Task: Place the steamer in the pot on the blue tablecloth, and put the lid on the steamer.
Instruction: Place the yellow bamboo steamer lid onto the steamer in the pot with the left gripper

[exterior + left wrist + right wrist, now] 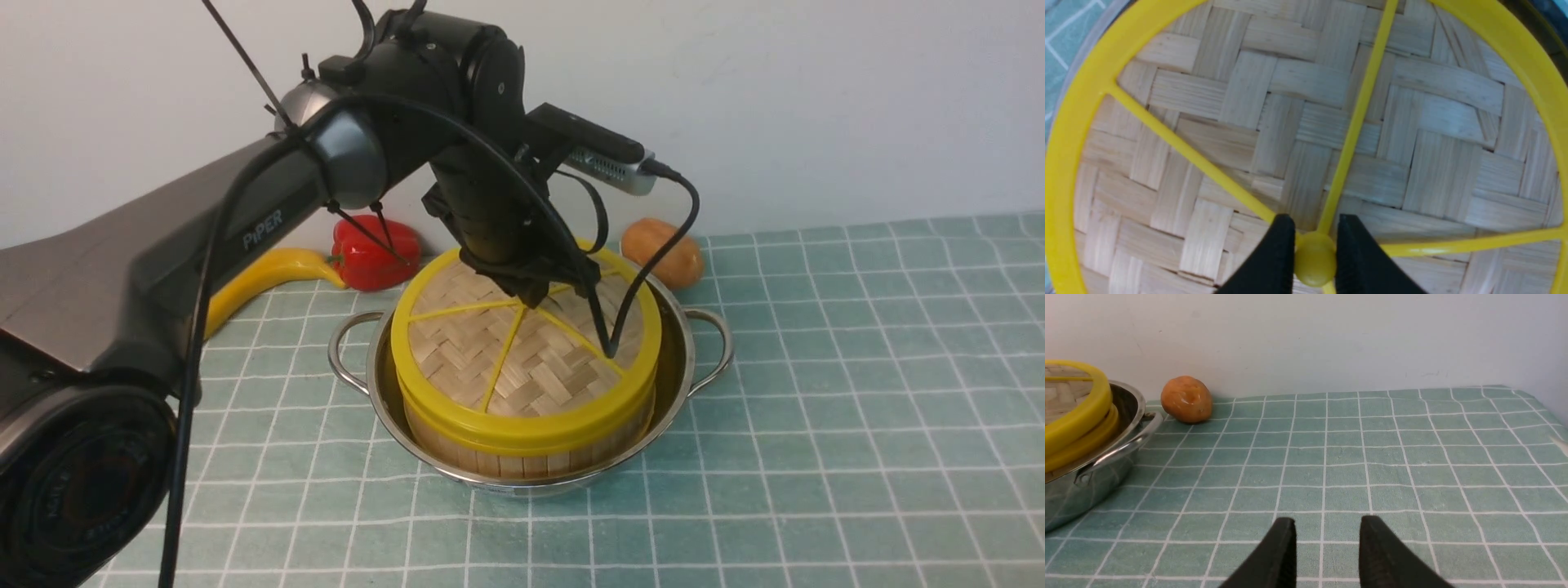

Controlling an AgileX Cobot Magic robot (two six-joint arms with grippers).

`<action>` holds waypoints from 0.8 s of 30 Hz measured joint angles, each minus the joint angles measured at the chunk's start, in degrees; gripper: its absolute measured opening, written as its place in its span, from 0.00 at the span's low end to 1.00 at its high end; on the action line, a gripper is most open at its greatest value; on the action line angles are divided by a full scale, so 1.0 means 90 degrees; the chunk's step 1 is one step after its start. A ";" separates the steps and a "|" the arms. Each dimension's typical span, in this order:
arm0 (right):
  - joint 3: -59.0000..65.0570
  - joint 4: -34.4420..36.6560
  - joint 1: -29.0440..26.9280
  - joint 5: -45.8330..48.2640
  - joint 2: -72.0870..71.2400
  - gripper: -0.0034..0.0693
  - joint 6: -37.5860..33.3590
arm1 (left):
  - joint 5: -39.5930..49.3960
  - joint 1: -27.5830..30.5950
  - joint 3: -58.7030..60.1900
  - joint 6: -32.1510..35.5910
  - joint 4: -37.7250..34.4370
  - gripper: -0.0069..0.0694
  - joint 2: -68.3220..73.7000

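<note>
The steel pot (679,359) stands on the blue tablecloth (857,392). The steamer (522,459) sits inside it, with its strip wall showing at the front. The woven lid (498,367) with its yellow rim lies on top of the steamer. My left gripper (535,300) is over the lid's middle. In the left wrist view the gripper (1315,222) is shut on the lid's yellow hub knob (1314,259). My right gripper (1327,520) is open and empty, well above the cloth to the right of the pot (1128,406). It is out of the front view.
A red pepper (375,253) and a yellow banana-shaped thing (261,282) lie behind the pot on the left. An orange round vegetable (663,251) lies behind it on the right, against the white wall. It also shows in the right wrist view (1186,399).
</note>
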 joint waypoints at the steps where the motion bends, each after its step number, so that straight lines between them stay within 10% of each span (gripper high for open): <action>1: 0.0000 0.0000 0.0000 0.0000 0.0000 0.38 0.0000 | 0.0000 0.0000 0.0000 -0.0063 0.0002 0.25 0.0000; 13: 0.0000 0.0000 0.0000 0.0000 0.0000 0.38 0.0000 | 0.0000 0.0000 0.0000 -0.0438 0.0002 0.26 0.0000; 24: 0.0000 0.0000 0.0000 0.0000 0.0000 0.38 0.0000 | 0.0184 0.0000 0.0000 -0.0484 0.0002 0.73 -0.0013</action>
